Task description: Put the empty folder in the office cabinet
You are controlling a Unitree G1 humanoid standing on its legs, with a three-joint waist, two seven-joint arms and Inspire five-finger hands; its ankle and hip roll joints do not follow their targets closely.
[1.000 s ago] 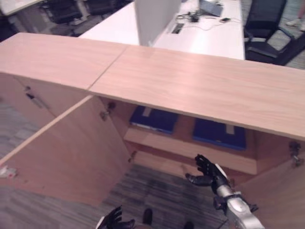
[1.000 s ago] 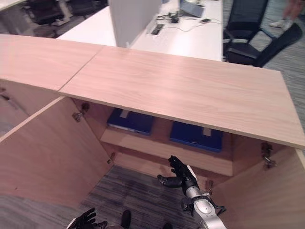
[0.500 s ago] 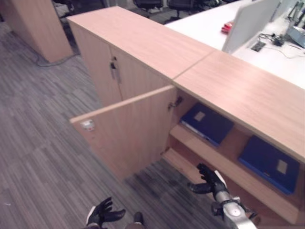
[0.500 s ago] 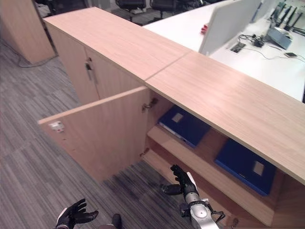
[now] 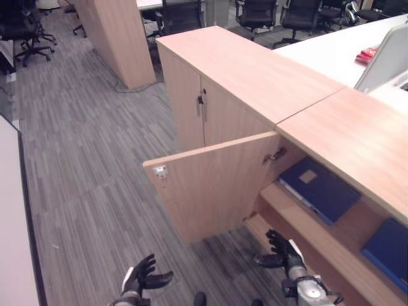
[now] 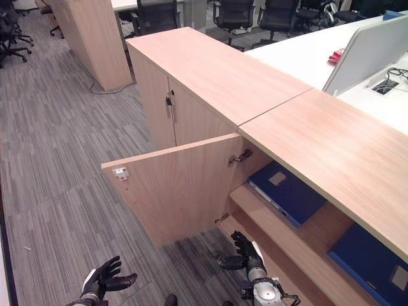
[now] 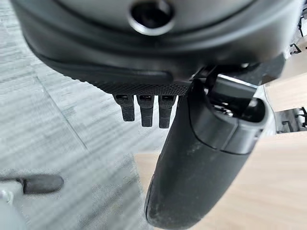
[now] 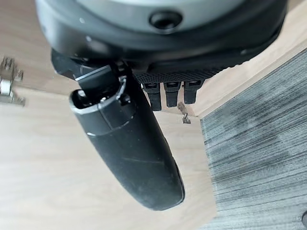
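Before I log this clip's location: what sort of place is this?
Most likely an open-plan office: low wooden cabinets with blue folders on a shelf, white desks with a divider, office chairs and grey carpet.

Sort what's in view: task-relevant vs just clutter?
Job:
- office cabinet, door swung open
- blue folders lying on its shelf
- left hand, open, empty
- right hand, open, empty, near the shelf

Lying about:
- neighbouring closed cabinet
- office chairs
- white desk
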